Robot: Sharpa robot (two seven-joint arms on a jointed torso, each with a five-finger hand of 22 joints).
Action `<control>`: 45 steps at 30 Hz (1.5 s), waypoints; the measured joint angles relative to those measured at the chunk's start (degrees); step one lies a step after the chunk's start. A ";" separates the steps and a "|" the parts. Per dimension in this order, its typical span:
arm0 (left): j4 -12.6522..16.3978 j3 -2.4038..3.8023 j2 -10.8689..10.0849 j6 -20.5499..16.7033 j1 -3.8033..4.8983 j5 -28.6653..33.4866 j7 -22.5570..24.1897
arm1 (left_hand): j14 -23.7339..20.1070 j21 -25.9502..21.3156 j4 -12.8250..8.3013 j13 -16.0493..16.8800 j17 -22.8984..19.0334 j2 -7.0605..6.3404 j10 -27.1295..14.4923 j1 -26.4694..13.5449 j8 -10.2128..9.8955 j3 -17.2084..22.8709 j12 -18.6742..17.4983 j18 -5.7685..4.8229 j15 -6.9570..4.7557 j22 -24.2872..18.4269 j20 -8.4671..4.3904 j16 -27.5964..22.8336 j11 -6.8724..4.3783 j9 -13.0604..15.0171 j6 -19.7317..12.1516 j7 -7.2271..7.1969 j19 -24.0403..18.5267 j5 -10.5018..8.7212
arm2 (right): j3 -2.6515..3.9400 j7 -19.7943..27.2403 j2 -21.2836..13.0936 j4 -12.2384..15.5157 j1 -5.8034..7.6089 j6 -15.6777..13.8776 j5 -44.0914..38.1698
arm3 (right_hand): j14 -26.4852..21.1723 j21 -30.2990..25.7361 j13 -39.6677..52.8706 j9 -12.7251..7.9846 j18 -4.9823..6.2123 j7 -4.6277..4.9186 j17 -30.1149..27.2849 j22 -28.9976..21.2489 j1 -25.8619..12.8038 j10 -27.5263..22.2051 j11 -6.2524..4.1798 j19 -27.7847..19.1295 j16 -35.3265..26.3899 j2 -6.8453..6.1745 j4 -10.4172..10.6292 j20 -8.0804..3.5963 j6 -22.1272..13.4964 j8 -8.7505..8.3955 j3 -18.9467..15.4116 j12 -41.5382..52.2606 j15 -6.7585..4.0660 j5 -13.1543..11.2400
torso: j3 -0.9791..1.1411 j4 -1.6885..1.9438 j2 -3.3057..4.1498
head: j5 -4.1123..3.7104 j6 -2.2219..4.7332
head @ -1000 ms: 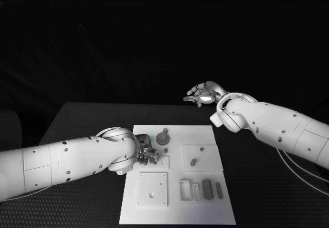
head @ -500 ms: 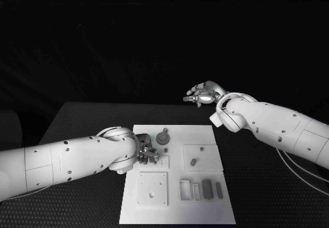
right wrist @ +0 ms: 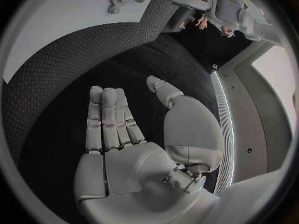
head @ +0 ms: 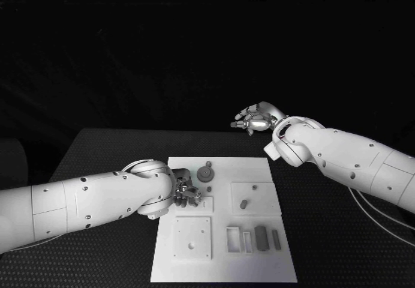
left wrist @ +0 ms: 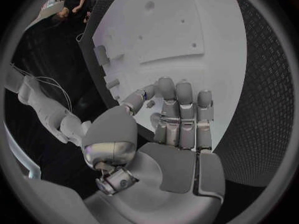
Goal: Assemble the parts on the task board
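Fingers (left wrist: 177,102) of left hand (head: 184,191) over flat task board (head: 259,264), lengthwise toward robot.

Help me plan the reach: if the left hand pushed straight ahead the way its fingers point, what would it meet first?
Probably the task board itself: in the left wrist view the left hand has its fingers stretched over the white plate toward a square plate. Height above it is unclear.

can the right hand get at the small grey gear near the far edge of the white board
Probably yes. The right hand hovers open beyond the board's far edge, and nothing lies between it and the grey gear. The left hand works just beside the gear, so crowding is possible.
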 measured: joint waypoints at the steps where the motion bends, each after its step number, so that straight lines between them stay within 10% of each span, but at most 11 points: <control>1: 0.01 0.00 0.01 0.07 0.00 -0.01 0.00 | 0.00 0.00 0.00 0.00 0.00 0.00 0.00 0.00 -0.01 0.00 0.00 0.00 0.00 0.00 0.00 0.00 0.00 0.00 0.00 0.00 0.00 0.00 | 0.00 0.00 -0.01 0.00 0.00 0.00 0.00 | 0.00 0.00 0.00 0.00 0.00 0.00 0.00 0.00 0.00 0.00 0.00 0.00 0.00 0.00 0.00 0.00 0.00 0.00 0.00 0.00 0.00 0.00 | 0.00 0.00 -0.01 | 0.02 -0.02; 26: -0.36 0.05 0.53 1.00 0.04 -0.36 -0.04 | 0.00 0.01 0.00 -0.01 -0.28 0.00 0.01 0.00 -0.11 -0.01 0.24 0.00 0.00 0.14 -0.01 0.27 0.01 2.17 0.05 0.04 -0.01 -0.33 | 0.00 -0.01 -0.11 0.36 -0.03 0.17 0.02 | 0.00 0.00 -0.19 -0.04 -0.05 -0.04 -0.11 -0.01 0.00 0.00 0.00 0.00 0.21 0.00 0.16 0.00 0.03 0.00 -0.16 0.00 0.00 0.00 | -0.07 0.05 -0.04 | 0.08 -0.13; 33: -0.70 0.13 0.91 1.30 0.02 -0.53 -0.08 | 0.20 -0.44 0.92 -0.15 -0.73 0.00 0.16 0.01 -0.10 0.01 0.62 0.00 -0.24 0.46 -0.02 0.66 0.14 4.07 0.21 -0.12 0.39 -4.69 | 0.00 -0.02 -0.15 0.48 -0.03 0.23 0.02 | 0.00 0.00 -0.25 -0.09 -0.05 -0.05 -0.16 -0.01 0.00 0.01 0.00 0.00 0.21 0.00 0.16 0.00 0.04 0.00 -0.16 0.00 0.00 0.00 | -0.08 0.04 -0.03 | 0.08 -0.21; 45: -0.83 0.17 0.99 1.74 0.01 -0.90 -0.06 | 0.09 -0.44 1.42 -0.15 -0.84 0.63 0.47 -0.62 -0.06 -0.01 1.28 0.00 -0.34 0.74 -0.02 1.37 0.42 4.06 0.62 -0.08 0.39 -4.90 | 0.00 -0.02 -0.24 0.52 -0.03 0.28 0.02 | 0.00 0.00 -0.36 -0.09 -0.06 -0.02 -0.23 -0.01 0.00 0.01 0.00 0.00 0.21 0.00 0.16 0.00 -0.18 0.00 -0.16 0.22 0.01 0.00 | -0.03 -0.02 -0.02 | 0.05 -0.29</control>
